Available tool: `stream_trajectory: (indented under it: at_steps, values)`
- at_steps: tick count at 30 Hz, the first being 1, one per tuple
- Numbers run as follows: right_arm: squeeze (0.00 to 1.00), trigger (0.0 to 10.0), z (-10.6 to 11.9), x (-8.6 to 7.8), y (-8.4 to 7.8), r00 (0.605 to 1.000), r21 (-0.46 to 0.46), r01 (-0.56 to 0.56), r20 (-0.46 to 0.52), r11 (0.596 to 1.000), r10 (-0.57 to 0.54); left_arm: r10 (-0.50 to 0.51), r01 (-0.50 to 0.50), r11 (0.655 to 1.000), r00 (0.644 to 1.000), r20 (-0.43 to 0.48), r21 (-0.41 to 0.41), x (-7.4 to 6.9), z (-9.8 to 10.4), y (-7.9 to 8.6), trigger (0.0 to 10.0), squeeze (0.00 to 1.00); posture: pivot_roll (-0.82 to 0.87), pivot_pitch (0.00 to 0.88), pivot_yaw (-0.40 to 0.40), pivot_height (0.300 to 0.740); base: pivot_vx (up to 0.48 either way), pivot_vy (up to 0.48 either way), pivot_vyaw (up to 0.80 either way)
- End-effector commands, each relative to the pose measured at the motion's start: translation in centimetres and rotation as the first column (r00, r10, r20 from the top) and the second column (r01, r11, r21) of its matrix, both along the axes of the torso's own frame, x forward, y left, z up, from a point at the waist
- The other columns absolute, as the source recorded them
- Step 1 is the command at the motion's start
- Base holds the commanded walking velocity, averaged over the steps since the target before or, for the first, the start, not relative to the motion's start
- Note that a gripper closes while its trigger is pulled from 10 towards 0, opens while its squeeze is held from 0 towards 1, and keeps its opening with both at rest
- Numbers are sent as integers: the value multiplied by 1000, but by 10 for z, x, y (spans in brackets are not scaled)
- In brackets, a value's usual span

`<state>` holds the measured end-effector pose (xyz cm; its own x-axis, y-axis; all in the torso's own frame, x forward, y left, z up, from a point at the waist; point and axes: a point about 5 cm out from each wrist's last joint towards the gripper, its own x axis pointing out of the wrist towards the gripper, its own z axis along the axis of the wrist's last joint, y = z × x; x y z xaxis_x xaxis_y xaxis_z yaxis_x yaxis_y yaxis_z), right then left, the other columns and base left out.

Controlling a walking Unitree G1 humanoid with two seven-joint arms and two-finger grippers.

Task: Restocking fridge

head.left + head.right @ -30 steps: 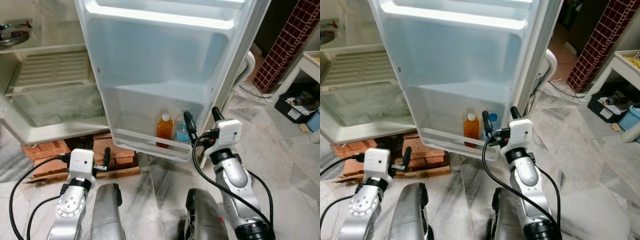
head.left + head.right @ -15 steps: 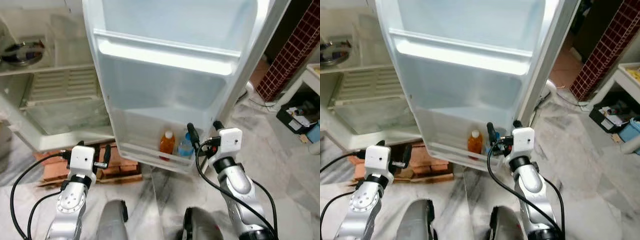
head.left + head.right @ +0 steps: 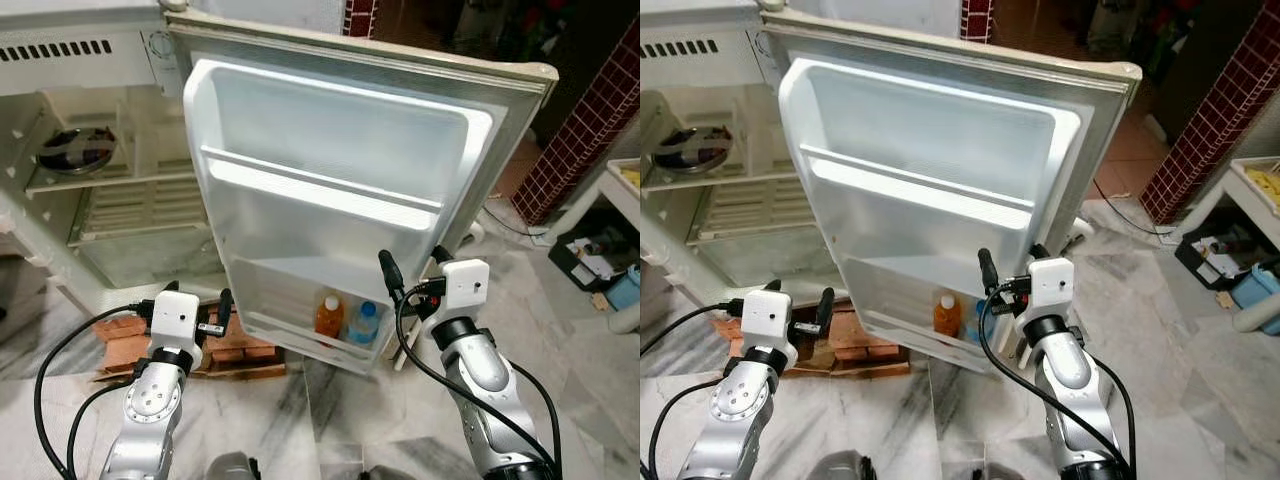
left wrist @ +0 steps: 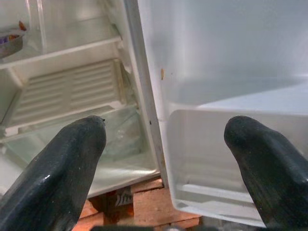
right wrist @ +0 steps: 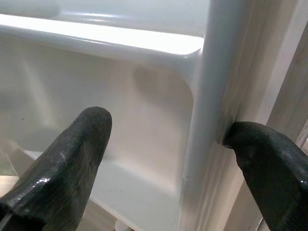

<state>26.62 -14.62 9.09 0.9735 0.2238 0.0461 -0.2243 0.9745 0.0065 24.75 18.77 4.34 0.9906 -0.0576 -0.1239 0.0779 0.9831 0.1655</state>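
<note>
At the door (image 3: 330,190) edge, the open right pincer (image 3: 412,262) has been raised; two bottles (image 3: 345,318) stocked, closing likely next.

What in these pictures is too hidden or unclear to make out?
- Orange bottle and blue-capped bottle: the lower halves sit behind the door shelf rail in the eye views, and the labels are too small to read.
- Dish on the fridge shelf: its contents are too small and dim.
</note>
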Motion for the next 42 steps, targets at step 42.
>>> stream_trajectory:
  at_steps: [42]
  values:
    - [0, 10000, -4, 26, -27, 989, 118, 143, -60, 983, -137, -36, 36, 999, 999, 24, 13, 10, 4, -3, 10000, 0, 26, 0, -5, 740, -244, 0, 0]
